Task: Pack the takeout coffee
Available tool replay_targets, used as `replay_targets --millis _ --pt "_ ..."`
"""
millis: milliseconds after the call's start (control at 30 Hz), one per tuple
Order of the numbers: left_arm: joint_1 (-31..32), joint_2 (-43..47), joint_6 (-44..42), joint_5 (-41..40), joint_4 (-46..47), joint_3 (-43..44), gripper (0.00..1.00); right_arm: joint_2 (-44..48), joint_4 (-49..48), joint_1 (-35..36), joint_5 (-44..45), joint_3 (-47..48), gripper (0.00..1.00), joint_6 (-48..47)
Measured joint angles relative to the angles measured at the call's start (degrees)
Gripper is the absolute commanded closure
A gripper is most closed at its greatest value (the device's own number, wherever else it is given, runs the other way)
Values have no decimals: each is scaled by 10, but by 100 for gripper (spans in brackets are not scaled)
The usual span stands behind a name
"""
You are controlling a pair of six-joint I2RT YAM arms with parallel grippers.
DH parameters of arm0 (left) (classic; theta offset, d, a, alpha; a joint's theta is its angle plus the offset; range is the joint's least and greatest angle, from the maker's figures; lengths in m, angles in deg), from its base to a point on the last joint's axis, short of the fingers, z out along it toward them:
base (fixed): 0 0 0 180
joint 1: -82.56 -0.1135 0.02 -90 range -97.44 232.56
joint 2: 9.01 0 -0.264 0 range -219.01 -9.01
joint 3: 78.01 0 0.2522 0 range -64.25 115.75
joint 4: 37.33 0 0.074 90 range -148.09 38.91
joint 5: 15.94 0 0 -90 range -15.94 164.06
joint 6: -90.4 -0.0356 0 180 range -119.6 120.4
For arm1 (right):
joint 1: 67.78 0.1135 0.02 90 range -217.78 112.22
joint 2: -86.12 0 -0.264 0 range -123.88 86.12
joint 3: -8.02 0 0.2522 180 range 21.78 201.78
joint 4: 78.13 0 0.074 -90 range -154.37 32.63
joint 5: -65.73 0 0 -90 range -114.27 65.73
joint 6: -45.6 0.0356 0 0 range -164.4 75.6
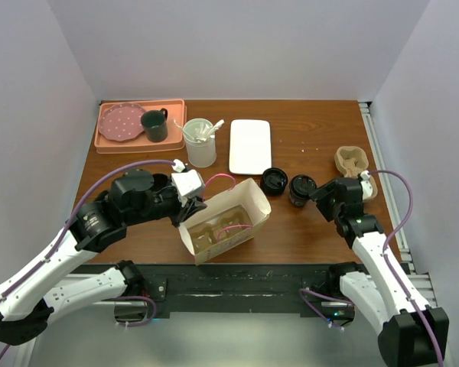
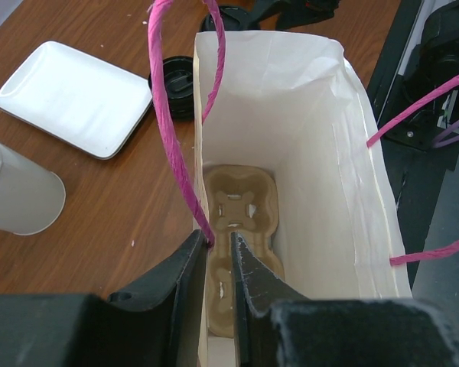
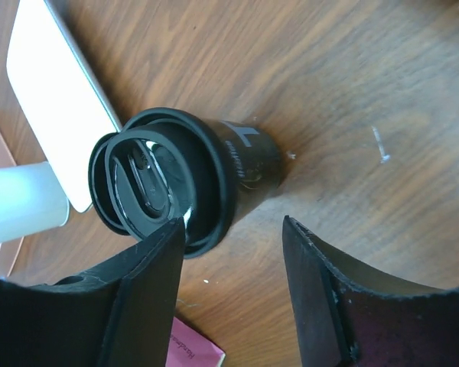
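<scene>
A white paper bag (image 1: 226,217) with pink handles stands open at the table's front centre, with a brown cardboard cup carrier (image 2: 236,229) lying on its bottom. My left gripper (image 1: 189,208) is slightly open around the bag's left wall at the rim (image 2: 220,238), beside a pink handle (image 2: 174,145). Two black lidded coffee cups (image 1: 275,181) (image 1: 302,189) stand just right of the bag. My right gripper (image 1: 322,200) is open and empty beside the right cup (image 3: 185,180), which sits in front of its left finger (image 3: 149,290), outside the jaws.
A second cardboard carrier (image 1: 353,162) lies at the right edge. A white rectangular tray (image 1: 250,145) and a clear cup of stirrers (image 1: 200,142) stand behind the bag. A pink tray (image 1: 141,126) with a plate and a green mug (image 1: 154,125) is at the back left.
</scene>
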Motion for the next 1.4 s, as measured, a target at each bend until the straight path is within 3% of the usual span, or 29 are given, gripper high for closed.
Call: replay_targets --millis 200,400,600,1033,1400 --pt "0 0 0 0 0 0 71 -29 90 0 24 106 28 -50" --pt "0 -4 1 -1 4 0 71 -157 170 0 33 269 14 -177" --pt "0 -11 1 -4 8 0 71 -236 222 1 7 303 2 -279" --pt "0 -25 1 -6 8 7 71 -290 242 62 -26 351 9 -355" --pt "0 -30 1 -10 8 10 71 -382 248 114 16 393 9 -365"
